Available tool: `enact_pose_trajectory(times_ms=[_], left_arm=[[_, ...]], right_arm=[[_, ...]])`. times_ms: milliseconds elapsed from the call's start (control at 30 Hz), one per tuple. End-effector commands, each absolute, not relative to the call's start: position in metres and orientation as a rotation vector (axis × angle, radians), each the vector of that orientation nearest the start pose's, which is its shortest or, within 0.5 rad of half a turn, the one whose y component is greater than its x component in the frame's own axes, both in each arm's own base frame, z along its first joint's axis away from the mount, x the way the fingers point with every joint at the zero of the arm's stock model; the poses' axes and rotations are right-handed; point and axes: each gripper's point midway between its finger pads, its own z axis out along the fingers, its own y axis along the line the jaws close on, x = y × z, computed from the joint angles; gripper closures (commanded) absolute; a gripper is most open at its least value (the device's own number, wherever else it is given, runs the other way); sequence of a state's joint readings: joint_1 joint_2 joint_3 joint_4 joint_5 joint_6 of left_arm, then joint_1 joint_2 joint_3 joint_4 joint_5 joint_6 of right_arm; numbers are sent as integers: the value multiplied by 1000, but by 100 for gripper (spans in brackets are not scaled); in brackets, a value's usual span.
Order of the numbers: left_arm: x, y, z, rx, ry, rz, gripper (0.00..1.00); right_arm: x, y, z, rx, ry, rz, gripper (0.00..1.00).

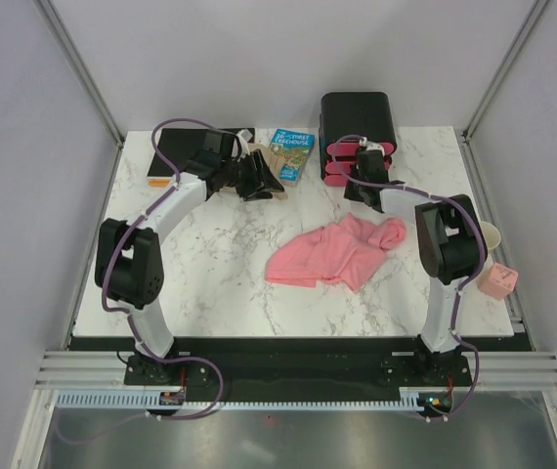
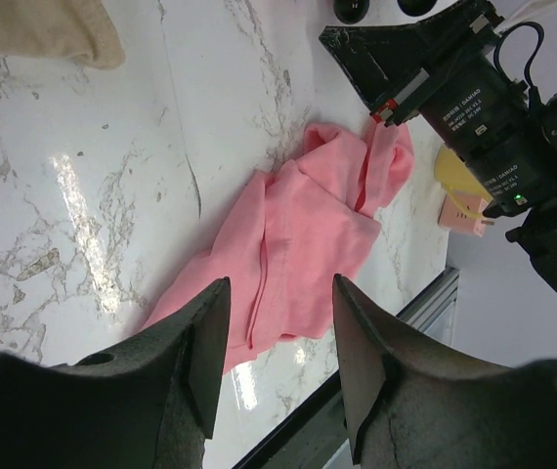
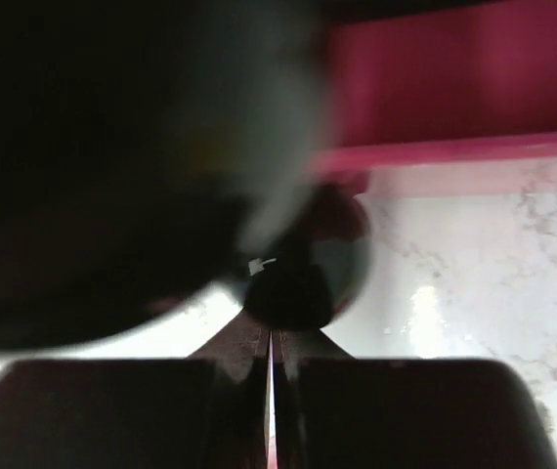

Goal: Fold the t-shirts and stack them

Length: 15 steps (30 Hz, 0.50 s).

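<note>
Marble table (image 1: 220, 264): crumpled t-shirt (image 1: 332, 256), book (image 1: 290, 153), black box (image 1: 357, 112).

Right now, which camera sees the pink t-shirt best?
The top external view: the whole crumpled t-shirt lies on the table. The left wrist view shows it closer, its near edge hidden behind the left gripper. The right wrist view misses it.

Soft, even light fills the top view, with faint shadows on the marble tabletop (image 1: 210, 244). The left wrist view shows white glare streaks on it. The right wrist view is dim and blurred; a black mass (image 3: 83, 147) near the lens and the pink drawer front (image 3: 454, 78) are out of focus.
</note>
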<state>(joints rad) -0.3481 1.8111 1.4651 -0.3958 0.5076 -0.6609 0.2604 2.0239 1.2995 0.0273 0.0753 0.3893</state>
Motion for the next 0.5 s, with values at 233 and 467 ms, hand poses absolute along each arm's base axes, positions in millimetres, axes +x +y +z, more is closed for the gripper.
enact_pose_trajectory(times_ms=[233,467], left_arm=[[403,-232,217,-229,2314,-930,35],[386,-216,220,-259,2284,-873,88]], right_arm=[[449,209,169,-109,2077,548,67],[513,261,200,-232,1958,598,95]])
